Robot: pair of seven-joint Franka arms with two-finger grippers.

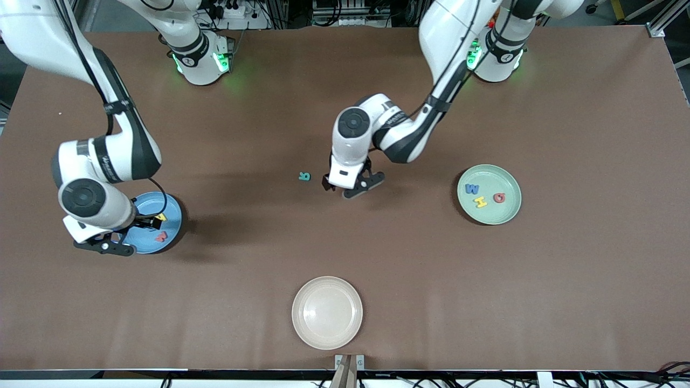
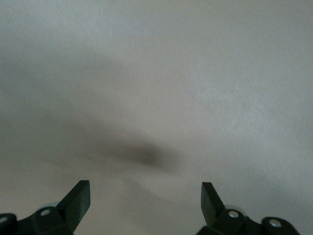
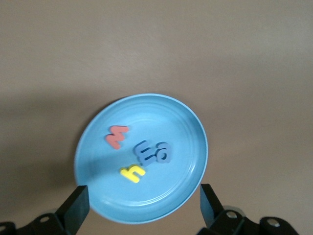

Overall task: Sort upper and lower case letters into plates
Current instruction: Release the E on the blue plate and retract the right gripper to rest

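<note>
Three plates sit on the brown table (image 1: 566, 280) as we look from the front. The blue plate (image 1: 171, 233) lies toward the right arm's end; the mint green plate (image 1: 506, 213) lies toward the left arm's end and holds a blue W (image 1: 471, 189), a yellow I (image 1: 480, 202) and a red G (image 1: 499, 198). The cream-white plate (image 1: 327, 312) is nearest to the front camera, between the two. A teal letter (image 1: 305, 175) lies alone on the table near the middle, just beside the left gripper (image 1: 353, 186), which hangs low over bare table. The right gripper (image 1: 121, 237) hangs over the blue plate, hiding part of it.

In the left wrist view we see only blank table, and the left gripper's fingers (image 2: 78, 198) stand wide apart with nothing between them.

In the right wrist view we look down into the blue plate (image 3: 190, 191). It holds a red letter (image 3: 116, 136), a yellow h (image 3: 132, 173) and two blue letters (image 3: 154, 152) touching each other. The right gripper's fingers (image 3: 77, 205) are spread wide above the plate's rim, gripping nothing.
</note>
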